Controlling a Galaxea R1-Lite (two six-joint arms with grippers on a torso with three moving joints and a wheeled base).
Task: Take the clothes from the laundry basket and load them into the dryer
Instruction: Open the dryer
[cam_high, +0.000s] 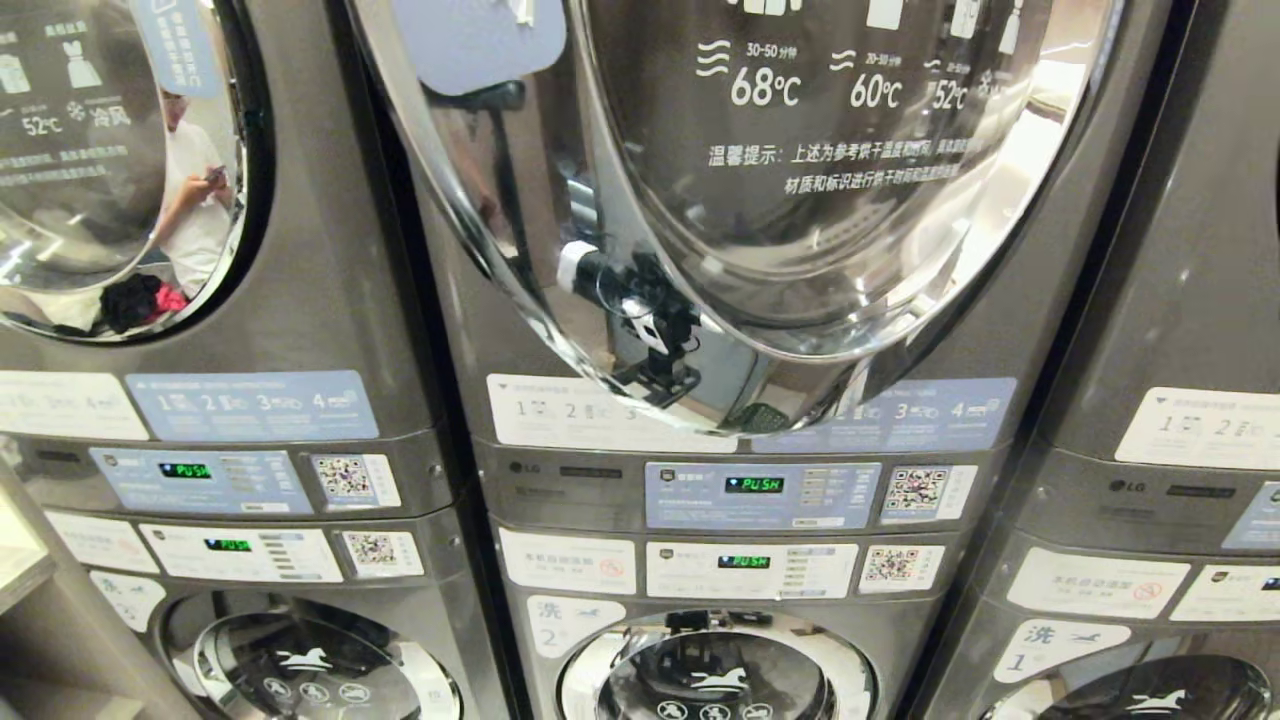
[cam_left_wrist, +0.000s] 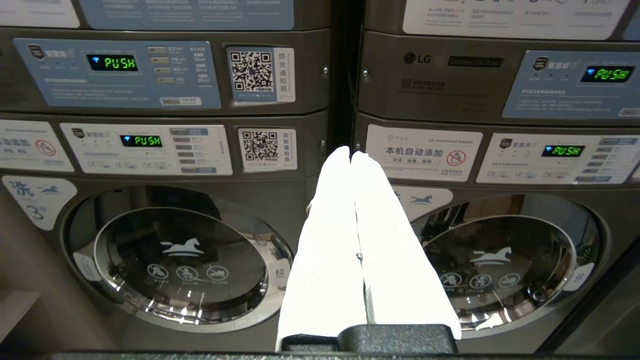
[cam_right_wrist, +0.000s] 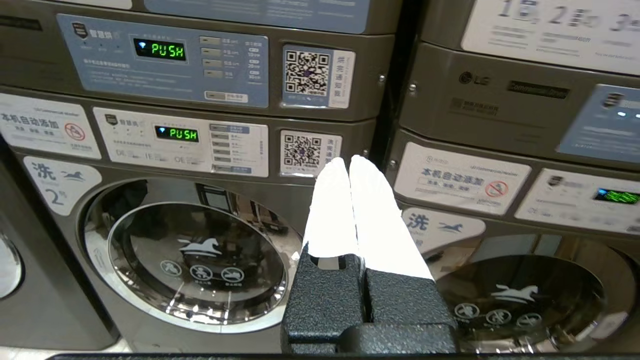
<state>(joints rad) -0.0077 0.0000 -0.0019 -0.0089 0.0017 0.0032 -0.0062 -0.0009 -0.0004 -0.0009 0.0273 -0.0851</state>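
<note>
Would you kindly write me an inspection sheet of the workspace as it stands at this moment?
Surface: nothing seen; no table or floor shows in the head view.
Job's things: middle dryer door hangs open in front of the head camera; laundry basket not seen; dark and pink clothes show only as a reflection in the left door.
Clutter: nothing seen.
Hands: left hand shut and empty, facing the gap between two stacks; right hand shut and empty, facing the washer marked 2.
Cables: only in the arm's reflection in the open door.
Surroundings: stacked grey machines, displays reading PUSH; a person reflected in the left door.
</note>
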